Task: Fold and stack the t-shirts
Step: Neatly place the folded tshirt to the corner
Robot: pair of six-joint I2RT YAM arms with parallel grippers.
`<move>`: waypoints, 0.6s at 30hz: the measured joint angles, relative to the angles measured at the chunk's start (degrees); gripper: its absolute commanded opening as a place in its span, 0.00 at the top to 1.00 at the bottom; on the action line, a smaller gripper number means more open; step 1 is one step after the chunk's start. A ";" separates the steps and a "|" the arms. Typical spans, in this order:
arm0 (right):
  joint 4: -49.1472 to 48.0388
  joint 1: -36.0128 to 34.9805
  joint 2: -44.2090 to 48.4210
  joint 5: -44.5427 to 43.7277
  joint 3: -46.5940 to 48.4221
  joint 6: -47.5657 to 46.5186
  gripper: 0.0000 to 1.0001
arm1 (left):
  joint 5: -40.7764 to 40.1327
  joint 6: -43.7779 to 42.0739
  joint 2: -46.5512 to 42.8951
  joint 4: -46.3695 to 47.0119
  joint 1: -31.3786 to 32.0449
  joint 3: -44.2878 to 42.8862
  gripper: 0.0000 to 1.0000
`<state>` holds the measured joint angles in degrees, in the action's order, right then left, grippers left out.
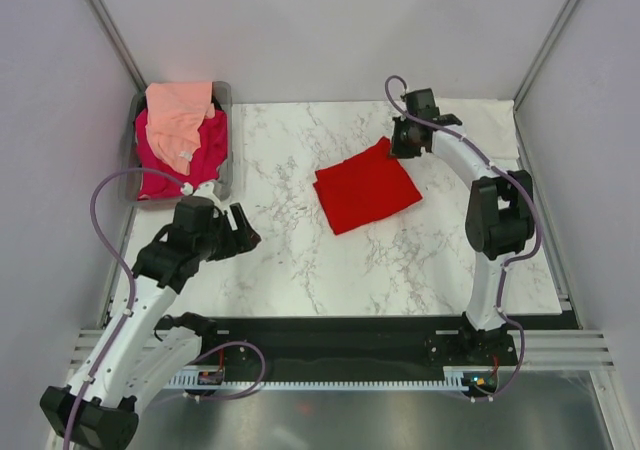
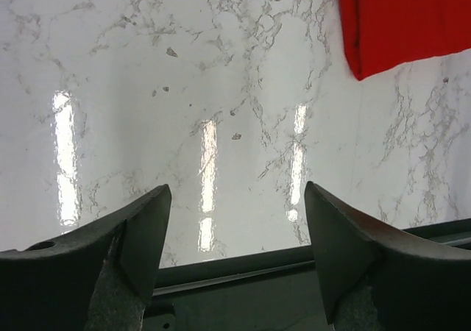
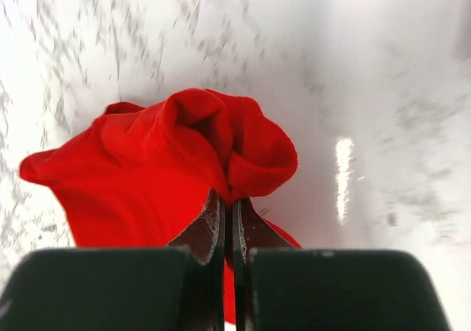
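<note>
The bright red t-shirt (image 1: 365, 187) lies folded on the marble table right of centre. My right gripper (image 1: 401, 149) is shut on its far right corner; in the right wrist view the red cloth (image 3: 169, 162) bunches up between the closed fingers (image 3: 210, 224). A corner of the red shirt (image 2: 401, 22) shows at the top right of the left wrist view. My left gripper (image 1: 243, 228) is open and empty over the table's left part, its fingers (image 2: 143, 232) wide apart. A peach t-shirt (image 1: 178, 115) lies over a magenta-pink one (image 1: 200, 155) in the bin at the back left.
A clear plastic bin (image 1: 232, 140) holds the unfolded shirts at the table's back left corner. A cream-white cloth (image 1: 485, 120) lies flat at the back right. Grey walls enclose the table; a black rail (image 1: 350, 332) runs along the near edge.
</note>
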<state>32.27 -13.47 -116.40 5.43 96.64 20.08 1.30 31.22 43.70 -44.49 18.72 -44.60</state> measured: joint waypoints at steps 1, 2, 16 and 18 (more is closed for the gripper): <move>0.68 0.35 0.00 -1.29 1.62 -0.63 1.00 | -0.44 0.00 -0.11 0.02 0.00 0.00 0.20; 1.66 0.85 -0.04 -2.71 3.54 -1.44 1.00 | -0.94 0.00 -0.33 0.00 0.00 0.00 0.21; 12.09 8.48 -10.32 -14.67 34.49 -9.42 1.00 | -4.26 0.02 -4.00 -0.04 0.33 0.00 0.23; 12.57 8.87 -11.65 -15.69 38.01 -10.16 1.00 | -4.24 0.04 -3.37 -0.07 0.59 0.00 0.23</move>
<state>44.84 -4.60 -128.05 -10.26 134.65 9.91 -2.94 31.27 40.34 -44.56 19.31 -44.60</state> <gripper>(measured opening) 0.022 0.774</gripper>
